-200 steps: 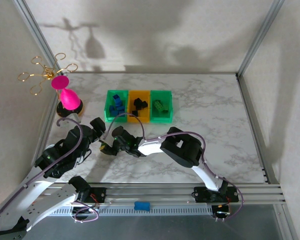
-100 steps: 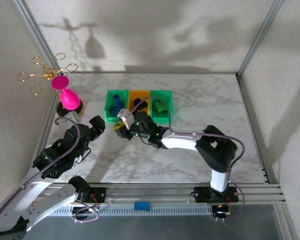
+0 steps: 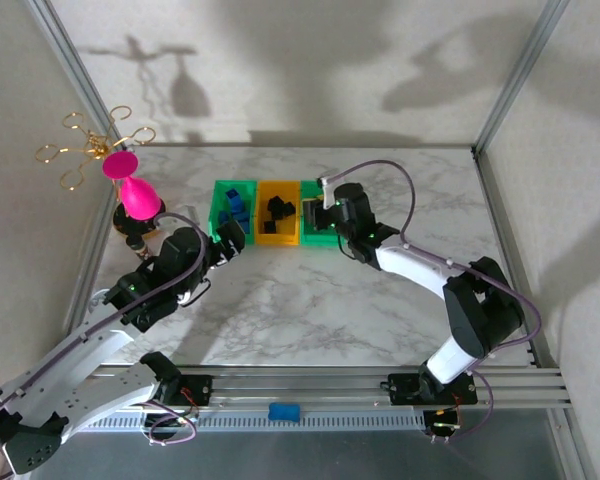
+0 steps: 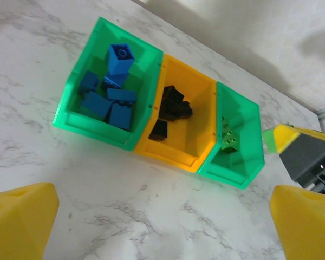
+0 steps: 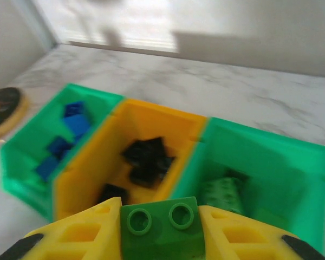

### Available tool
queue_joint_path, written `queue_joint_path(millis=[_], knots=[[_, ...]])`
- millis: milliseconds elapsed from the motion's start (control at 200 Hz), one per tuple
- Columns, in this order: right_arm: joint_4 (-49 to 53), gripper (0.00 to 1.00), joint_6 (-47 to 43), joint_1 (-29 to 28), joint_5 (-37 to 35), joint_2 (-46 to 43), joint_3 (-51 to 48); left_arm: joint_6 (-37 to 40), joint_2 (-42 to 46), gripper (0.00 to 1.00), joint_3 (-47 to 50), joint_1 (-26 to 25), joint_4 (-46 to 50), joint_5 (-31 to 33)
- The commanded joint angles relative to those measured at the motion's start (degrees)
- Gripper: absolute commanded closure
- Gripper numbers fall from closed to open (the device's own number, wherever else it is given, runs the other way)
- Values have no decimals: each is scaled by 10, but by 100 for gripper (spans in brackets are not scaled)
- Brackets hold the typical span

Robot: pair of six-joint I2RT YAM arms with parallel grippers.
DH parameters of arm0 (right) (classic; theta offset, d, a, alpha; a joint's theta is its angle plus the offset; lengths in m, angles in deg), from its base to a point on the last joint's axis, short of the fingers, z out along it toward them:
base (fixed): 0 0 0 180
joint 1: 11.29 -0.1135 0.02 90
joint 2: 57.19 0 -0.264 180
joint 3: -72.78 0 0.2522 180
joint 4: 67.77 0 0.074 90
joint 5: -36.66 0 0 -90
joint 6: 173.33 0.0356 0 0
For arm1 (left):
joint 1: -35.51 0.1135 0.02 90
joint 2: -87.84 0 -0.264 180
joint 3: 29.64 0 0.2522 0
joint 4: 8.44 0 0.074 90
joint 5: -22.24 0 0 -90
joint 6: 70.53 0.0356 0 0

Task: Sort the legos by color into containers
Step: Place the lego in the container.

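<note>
My right gripper [image 5: 161,235] is shut on a green lego [image 5: 161,226] with two studs. It hovers at the near rim of the right green bin [image 5: 271,162], where another green lego [image 5: 222,196] lies. The three containers stand in a row: left green bin [image 3: 220,225] with blue legos [image 4: 109,93], orange bin [image 3: 277,238] with black legos [image 4: 173,105], and the right green bin [image 3: 325,238]. My left gripper [image 4: 162,227] is open over bare table just in front of the bins [image 3: 230,238]. From above, the right gripper [image 3: 327,203] is over the right bin.
A pink goblet [image 3: 135,195] and a gold wire stand [image 3: 90,145] sit at the back left, close to my left arm. A dark round disc [image 5: 2,105] lies left of the bins. A small blue piece [image 3: 283,411] rests on the front rail.
My right gripper has carried the green lego from the near-left table up and right to the right green bin. My left arm has swung forward toward the left bin.
</note>
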Motion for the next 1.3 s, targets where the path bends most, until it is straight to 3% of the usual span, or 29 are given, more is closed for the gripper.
queue_joint_path(millis=[0,350,496,756,946,1051,1131,1201,1292], knots=[[42,65,16,17,-38,43,22,17,-19,0,5,5,-49,-26],[47,63,-8,38,-52,178,125,22,-29,0,13,6,-41,-16],[47,52,-9,41,-45,178,135,24,-27,0,20,6,-37,-6],[41,34,-17,41,-26,44,74,34,-38,0,43,6,-59,71],[45,2,20,67,-117,-112,-32,97,-61,0,104,12,-158,187],[-3,1,8,100,-199,-203,-134,117,-80,0,136,24,-213,297],[-39,1,0,138,-272,-248,-210,175,-80,0,180,37,-306,342],[-45,1,27,186,-307,-276,-259,246,-81,1,215,68,-394,341],[-123,1,24,235,-334,-296,-337,290,-96,0,262,133,-506,314]])
